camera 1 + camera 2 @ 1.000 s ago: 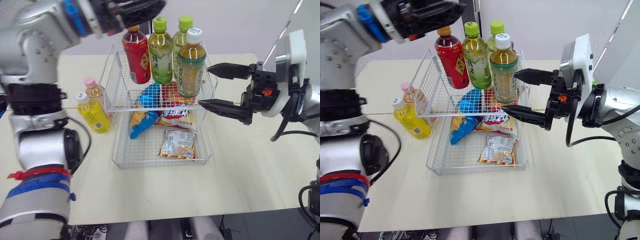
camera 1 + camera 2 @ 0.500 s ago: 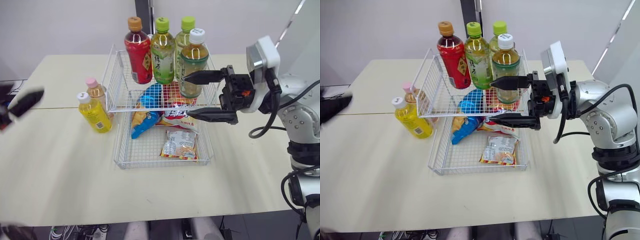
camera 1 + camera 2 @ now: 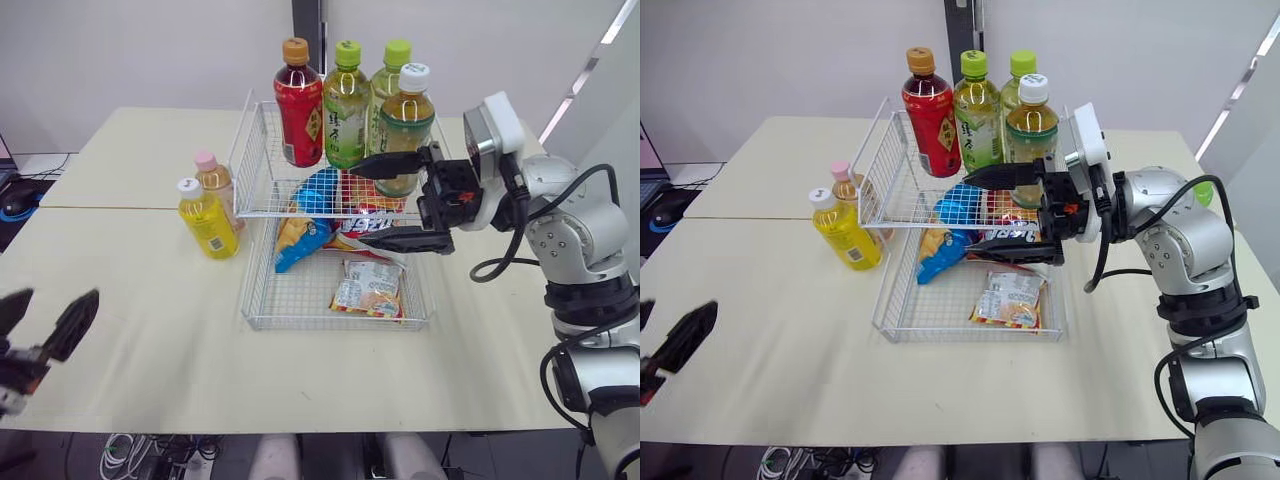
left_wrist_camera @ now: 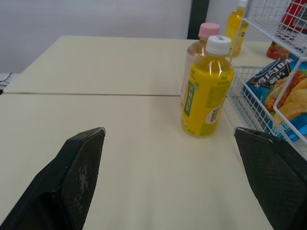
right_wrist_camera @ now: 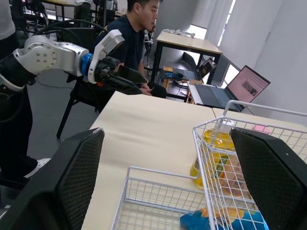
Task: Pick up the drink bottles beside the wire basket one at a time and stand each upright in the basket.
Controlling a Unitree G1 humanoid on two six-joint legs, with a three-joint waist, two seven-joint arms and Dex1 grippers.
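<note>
The yellow plastic drink bottle with a white cap point(image 3: 208, 218) stands upright on the pale beige table point(image 3: 150, 370), just beside the left side of the white wire basket point(image 3: 335, 322). Close behind it stands the pale orange drink bottle with a pink cap point(image 3: 213, 181), also upright and nearer to the basket's wall. Both are outside the basket.

On the raised wire shelf point(image 3: 262, 185) at the far end of the basket, four bottles stand upright: a red bottle with an orange cap point(image 3: 300, 105), two green bottles with green caps point(image 3: 346, 105), and an amber tea bottle with a white cap point(image 3: 405, 115). On the lower floor of the basket lie a blue snack bag point(image 3: 305, 235) and a small flat snack packet point(image 3: 368, 288).

The right gripper point(image 3: 357, 204) is over the basket with its two black fingers wide apart, one above the other. It holds nothing, and the upper finger is in front of the tea bottle.

The left gripper point(image 3: 58, 297) is low at the near left edge of the table, well apart from the bottles. Its fingers are spread and empty, and in the left wrist view the yellow bottle appears between them, farther ahead.
</note>
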